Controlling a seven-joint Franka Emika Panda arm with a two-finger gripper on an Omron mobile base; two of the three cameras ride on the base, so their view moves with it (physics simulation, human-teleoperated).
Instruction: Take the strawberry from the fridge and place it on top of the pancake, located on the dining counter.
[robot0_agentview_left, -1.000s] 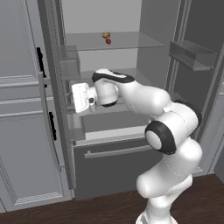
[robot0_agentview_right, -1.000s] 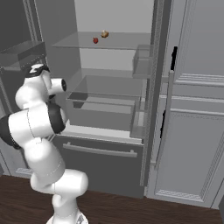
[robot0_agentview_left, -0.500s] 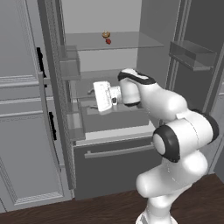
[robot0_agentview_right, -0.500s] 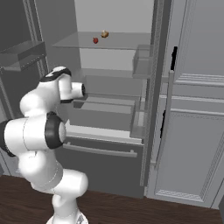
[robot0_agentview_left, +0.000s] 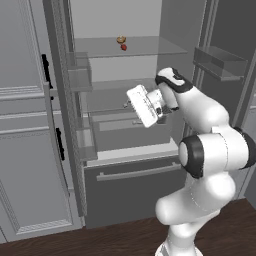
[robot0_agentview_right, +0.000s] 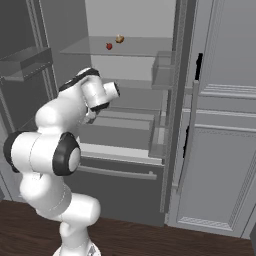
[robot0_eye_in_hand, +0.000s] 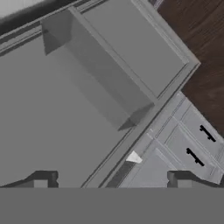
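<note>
In the middle of both base views stands the tall dark grey French-door fridge (robot0_agentview_left: 130, 165) with both doors swung wide, its pale interior, glass shelves and closed bottom drawer with one long bar handle exposed. Light-grey panelled cabinets (robot0_agentview_left: 25, 150) with black handles flank it; the left base view shows the ones on the left with two handles, the right base view those on the right (robot0_agentview_right: 220, 160), also with two handles. Dark wooden floor (robot0_agentview_right: 150, 242) runs along the bottom of both.

The white arm with dark joints (robot0_agentview_left: 210, 150) reaches in at the height of the middle shelf. The left base view shows its hand turned toward the left door, while in the right base view the arm's own wrist hides the hand. The claw (robot0_eye_in_hand: 111, 179) is seen from the hand view, its two dark fingertips (robot0_eye_in_hand: 43, 178) spread wide with nothing between them; beyond them lie a clear door bin, the edge of the door, cabinet panels with two black handles and a strip of floor.

On the upper glass shelf (robot0_agentview_left: 145, 49), well above the hand, sit two small items just beside each other: one tiny red rounded strawberry (robot0_agentview_left: 123, 47) and one small tan-brown item (robot0_agentview_left: 120, 39) behind it.
</note>
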